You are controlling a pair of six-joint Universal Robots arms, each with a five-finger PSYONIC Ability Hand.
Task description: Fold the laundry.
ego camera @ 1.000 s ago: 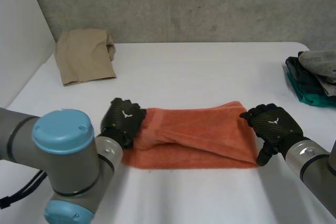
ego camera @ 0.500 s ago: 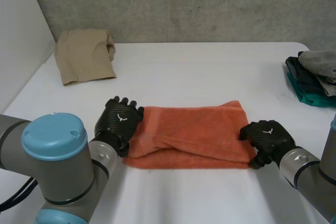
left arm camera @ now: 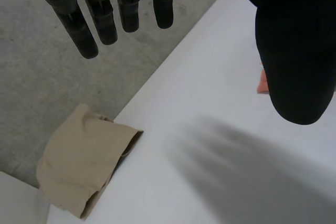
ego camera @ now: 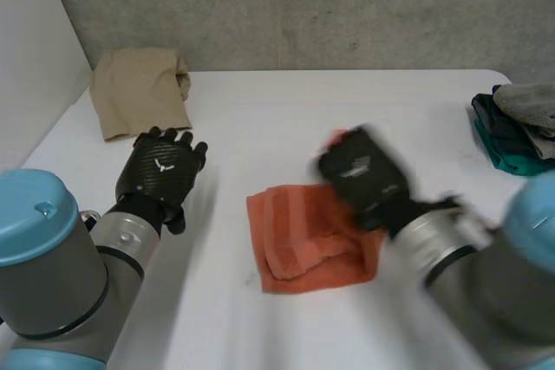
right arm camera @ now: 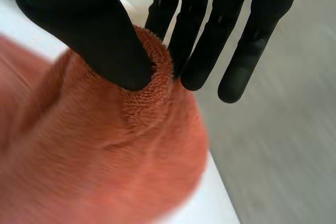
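Observation:
An orange towel (ego camera: 303,244) lies bunched in the middle of the white table (ego camera: 286,119), doubled over itself. My right hand (ego camera: 360,171) is above its far right part and pinches an edge of the orange towel (right arm camera: 152,77) between thumb (right arm camera: 105,40) and straight fingers. My left hand (ego camera: 160,171) hovers left of the towel, apart from it, open with straight fingers (left arm camera: 97,14) and nothing in it. A sliver of the towel (left arm camera: 261,81) shows past its thumb.
A folded tan garment (ego camera: 139,91) lies at the table's far left corner, beyond my left hand. A heap of dark, teal and grey clothes (ego camera: 519,127) sits at the right edge.
My right hand closed on the towel's right end and swept it up and leftward, doubling the towel. My left hand let go of the left end, opened and drew away to the left.

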